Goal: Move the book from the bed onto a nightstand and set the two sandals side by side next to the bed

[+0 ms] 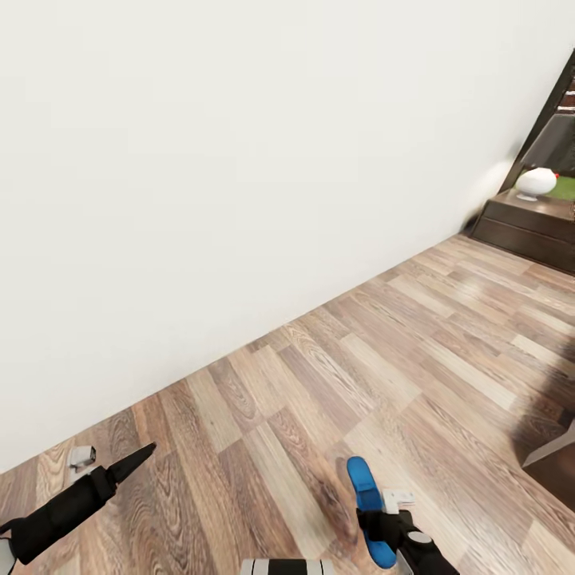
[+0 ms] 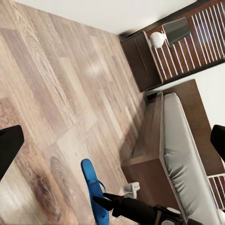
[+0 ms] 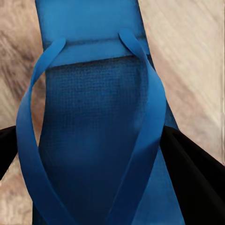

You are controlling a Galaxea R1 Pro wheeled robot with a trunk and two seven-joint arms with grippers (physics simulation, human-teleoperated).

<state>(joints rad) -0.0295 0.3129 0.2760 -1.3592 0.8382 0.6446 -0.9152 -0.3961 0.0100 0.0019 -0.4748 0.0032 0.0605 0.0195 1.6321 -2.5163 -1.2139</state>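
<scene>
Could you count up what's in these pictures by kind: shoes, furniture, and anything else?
Blue sandal, held in the right gripper: 1
Bed: 1
Nightstand: 1
White lamp on the nightstand: 1
Total: 4

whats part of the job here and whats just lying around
Part of the job:
- blue sandal held in the right gripper
- bed
- nightstand
- left gripper, holding nothing

Just lying about:
- white lamp on the nightstand
- wood floor
- white wall
</scene>
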